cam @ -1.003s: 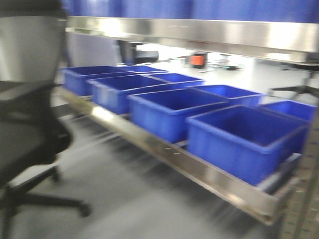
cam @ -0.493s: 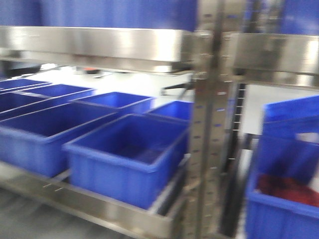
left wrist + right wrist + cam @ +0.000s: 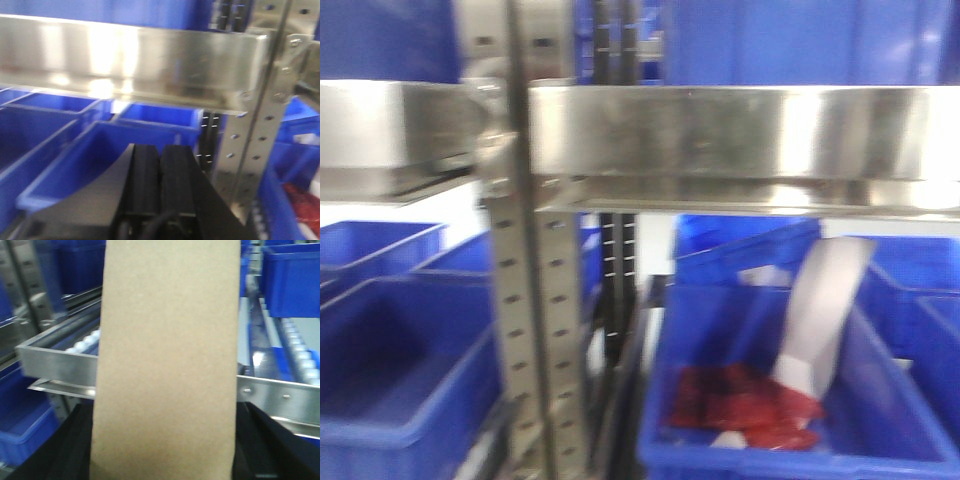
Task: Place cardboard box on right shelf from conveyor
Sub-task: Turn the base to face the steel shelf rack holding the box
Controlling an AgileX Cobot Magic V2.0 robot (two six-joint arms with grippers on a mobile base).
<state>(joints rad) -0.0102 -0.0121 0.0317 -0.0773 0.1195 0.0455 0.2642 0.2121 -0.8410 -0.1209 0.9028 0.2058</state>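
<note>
Carrying step, I judge. The box [image 3: 165, 355] stands upright, clamped between the right gripper's [image 3: 165, 455] dark fingers, and the conveyor is in view. The box hangs on the near side of the shelf [image 3: 280, 394], whose steel lip crosses behind it. The left gripper [image 3: 160, 185] is empty, fingers pressed together, facing blue bins [image 3: 75, 165]. The next move likely calls for lifting the box over the lip, reaching farther in, and setting it flat before letting go.

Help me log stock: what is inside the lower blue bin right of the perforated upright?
The blue bin holds crumpled red material with a pale flat sheet leaning over it. The floor beneath them is covered.
</note>
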